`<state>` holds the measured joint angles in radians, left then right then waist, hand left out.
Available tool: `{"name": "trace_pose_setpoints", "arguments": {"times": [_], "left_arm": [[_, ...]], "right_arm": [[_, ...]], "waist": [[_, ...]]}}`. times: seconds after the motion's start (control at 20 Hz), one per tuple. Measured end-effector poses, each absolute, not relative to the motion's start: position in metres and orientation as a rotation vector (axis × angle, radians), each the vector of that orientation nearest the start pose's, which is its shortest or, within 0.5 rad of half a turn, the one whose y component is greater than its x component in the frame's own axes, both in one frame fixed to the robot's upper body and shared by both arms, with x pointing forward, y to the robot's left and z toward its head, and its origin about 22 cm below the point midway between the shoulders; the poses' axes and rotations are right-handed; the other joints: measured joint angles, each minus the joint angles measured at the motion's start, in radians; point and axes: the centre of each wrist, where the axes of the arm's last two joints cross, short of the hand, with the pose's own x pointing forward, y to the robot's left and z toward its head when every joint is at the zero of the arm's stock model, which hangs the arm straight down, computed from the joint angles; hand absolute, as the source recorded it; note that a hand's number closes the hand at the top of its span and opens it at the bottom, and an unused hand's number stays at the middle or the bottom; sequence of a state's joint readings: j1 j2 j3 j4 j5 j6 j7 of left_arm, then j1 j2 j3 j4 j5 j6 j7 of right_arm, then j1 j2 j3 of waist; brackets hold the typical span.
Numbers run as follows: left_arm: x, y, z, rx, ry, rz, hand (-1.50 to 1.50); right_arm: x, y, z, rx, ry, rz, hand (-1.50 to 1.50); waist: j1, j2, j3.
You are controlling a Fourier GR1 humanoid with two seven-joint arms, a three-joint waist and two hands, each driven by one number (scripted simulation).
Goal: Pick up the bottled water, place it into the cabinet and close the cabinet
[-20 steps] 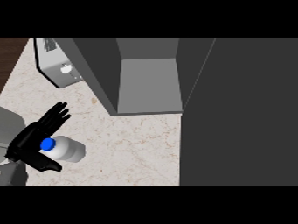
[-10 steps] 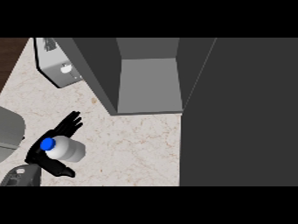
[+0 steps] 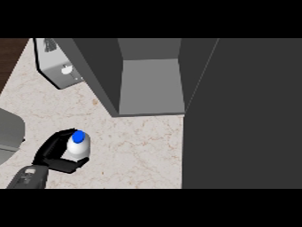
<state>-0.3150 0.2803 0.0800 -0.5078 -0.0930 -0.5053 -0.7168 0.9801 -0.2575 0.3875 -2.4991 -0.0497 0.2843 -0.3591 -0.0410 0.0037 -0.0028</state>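
A pale, beige-veined marble counter top [image 3: 133,146] meets dark brown wooden flooring [image 3: 3,62] (upper left corner).

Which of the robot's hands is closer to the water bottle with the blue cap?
The left. The left hand is curled round the bottled water on the counter, in front of the open cabinet. The right hand does not show in the view, so its place cannot be told.

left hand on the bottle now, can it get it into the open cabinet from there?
Probably yes. The left hand is curled round the bottled water, the cabinet stands open, and only bare counter lies between them. Whether the arm reaches that far is not certain.
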Motion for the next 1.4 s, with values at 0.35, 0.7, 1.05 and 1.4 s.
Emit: {"name": "trace_pose_setpoints", "arguments": {"times": [0.35,0.7,1.05,1.4], "left_arm": [[0.257,0.320,-0.132,-0.214,-1.617,-0.389,1.50],[0.234,0.271,-0.158,-0.064,-1.749,-0.185,1.50],[0.241,0.225,-0.153,-0.108,-1.769,-0.109,1.50],[0.269,0.179,-0.118,-0.150,-1.789,-0.064,1.50]], "right_arm": [[0.031,-0.226,0.109,0.353,-1.872,0.205,-1.50],[0.027,-0.228,0.108,0.329,-1.864,0.196,-1.50],[0.025,-0.231,0.108,0.321,-1.855,0.207,-1.50],[0.024,-0.229,0.108,0.332,-1.855,0.197,-1.50]], "waist": [[0.004,-0.004,0.004],[0.024,-0.010,0.006],[0.028,-0.009,0.004],[0.024,-0.008,0.002]]}}
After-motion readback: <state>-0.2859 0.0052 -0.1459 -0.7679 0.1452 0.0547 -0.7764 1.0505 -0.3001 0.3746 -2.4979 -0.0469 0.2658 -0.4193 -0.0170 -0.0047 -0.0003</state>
